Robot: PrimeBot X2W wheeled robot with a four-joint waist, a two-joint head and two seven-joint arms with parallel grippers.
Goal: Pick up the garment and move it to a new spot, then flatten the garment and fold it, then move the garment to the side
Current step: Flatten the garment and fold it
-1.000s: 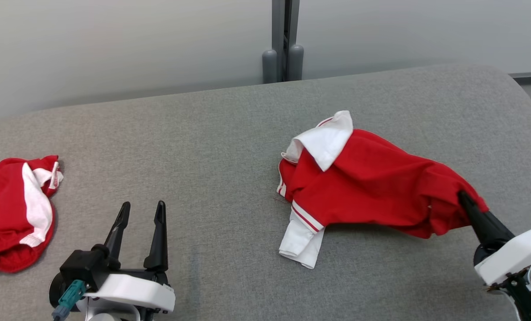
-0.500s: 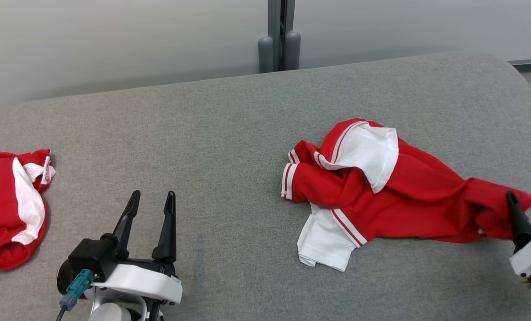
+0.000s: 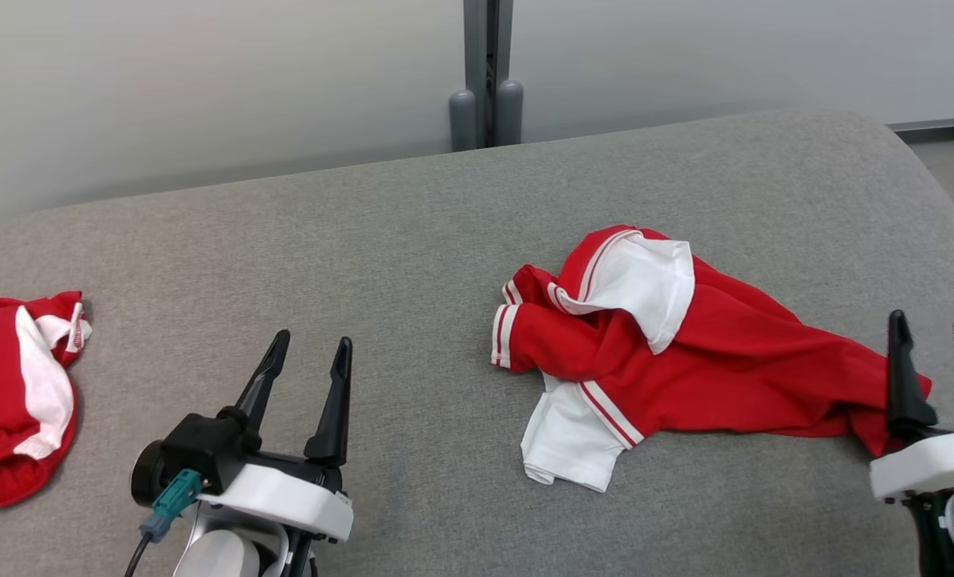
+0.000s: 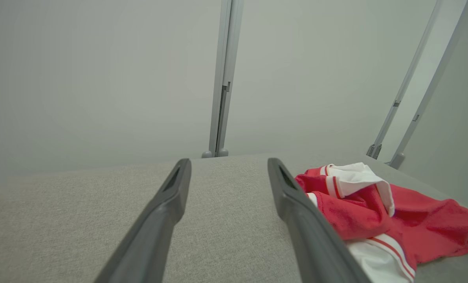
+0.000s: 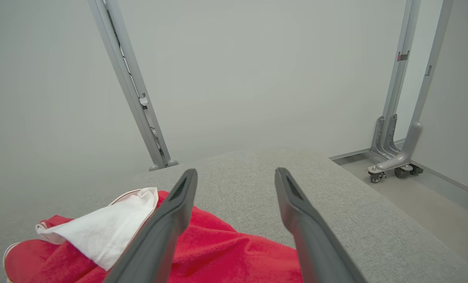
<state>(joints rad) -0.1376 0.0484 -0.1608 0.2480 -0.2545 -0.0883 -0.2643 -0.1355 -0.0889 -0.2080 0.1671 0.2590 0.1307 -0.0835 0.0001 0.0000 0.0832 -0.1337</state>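
Starting nearest the robot, the left jaws sit at 7 o'clock in the head view. Their two long, dark, tapered fingers (image 3: 334, 401) stand apart over the bare bench (image 3: 380, 264), rising from a glossy white wrist shell with a teal plug (image 3: 171, 498) at its side. The right jaws sit at 4 o'clock, also spread apart. One finger (image 3: 901, 377) overlaps the tail end of the garment (image 3: 725, 369) in the head view; whether it touches the cloth I cannot tell. From the right wrist the red cloth (image 5: 226, 251) lies slack under and between those fingers, not pinched.

The garment lies crumpled on the bench from 4 o'clock in toward the centre. It is soft matte red knit, bunched in loose folds. A flat white sleeve (image 3: 565, 437) with red stripes at its seam points toward 6 o'clock, and a smooth white flap (image 3: 645, 284) is turned over its far side.

At 8 o'clock, well apart, a second garment (image 3: 0, 401), red with a white band, lies in a rounded heap.

The bench is padded in coarse grey weave with a rounded far edge. Beyond it, at 12 o'clock, a grey metal post (image 3: 485, 72) stands between pale, smooth wall panels (image 3: 204, 80).
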